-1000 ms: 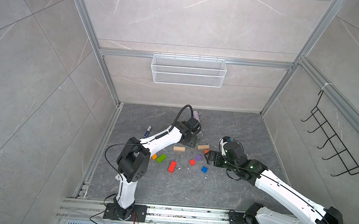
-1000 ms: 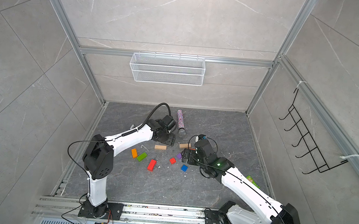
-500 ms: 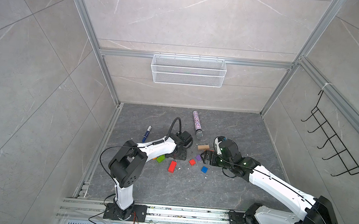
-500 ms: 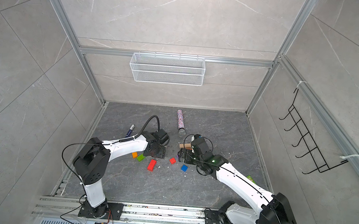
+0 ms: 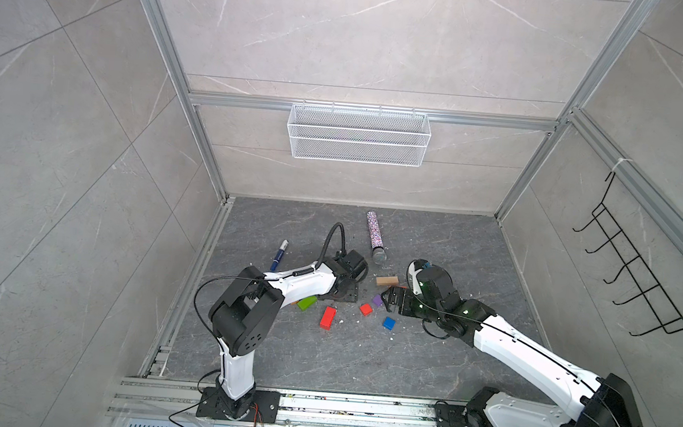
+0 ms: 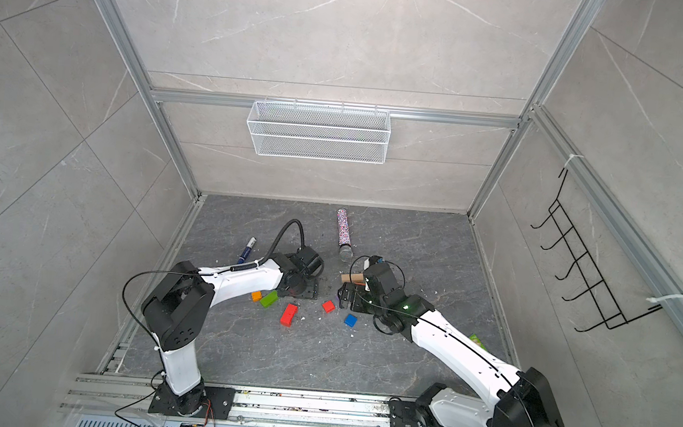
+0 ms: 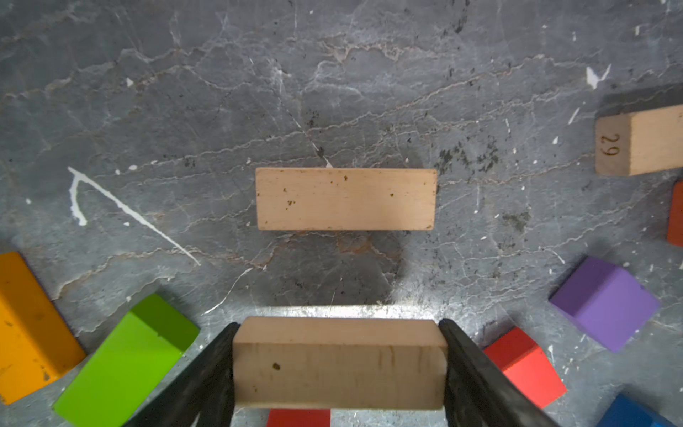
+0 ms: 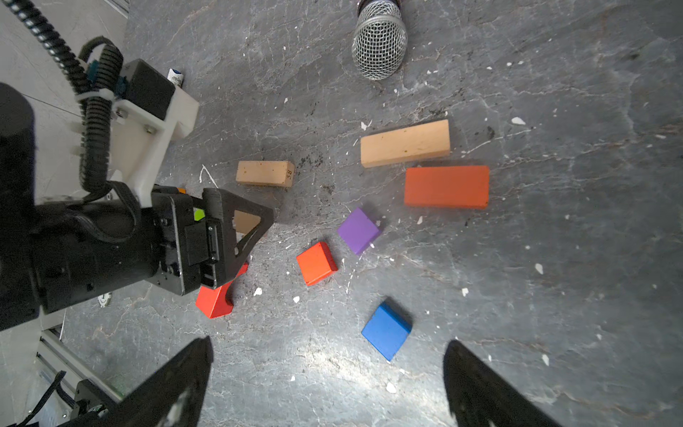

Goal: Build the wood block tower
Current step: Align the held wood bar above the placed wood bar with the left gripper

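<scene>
My left gripper (image 7: 338,325) is shut on a tan wood block (image 7: 338,366), gripped by its two ends and held low over the floor. A second tan block (image 7: 345,199) lies flat just beyond it, parallel and apart. A third tan block (image 8: 404,142) lies beside an orange oblong (image 8: 445,186). Around them sit a purple cube (image 8: 357,230), red cube (image 8: 316,263), blue cube (image 8: 386,330), red oblong (image 5: 328,317), green oblong (image 5: 307,302) and a small orange block (image 6: 256,296). My right gripper (image 8: 327,344) is open and empty, near the blue cube. No tower is in view.
A glittery tube (image 5: 375,236) with a mesh head (image 8: 379,40) lies behind the blocks. A blue marker pen (image 5: 279,254) lies at the back left. A green packet (image 6: 477,341) peeks out beside the right arm. A wire basket (image 5: 358,134) hangs on the back wall.
My left arm has drawn back from the rear of the floor and come down among the blocks, still carrying the tan block. The right gripper has shifted slightly left.
</scene>
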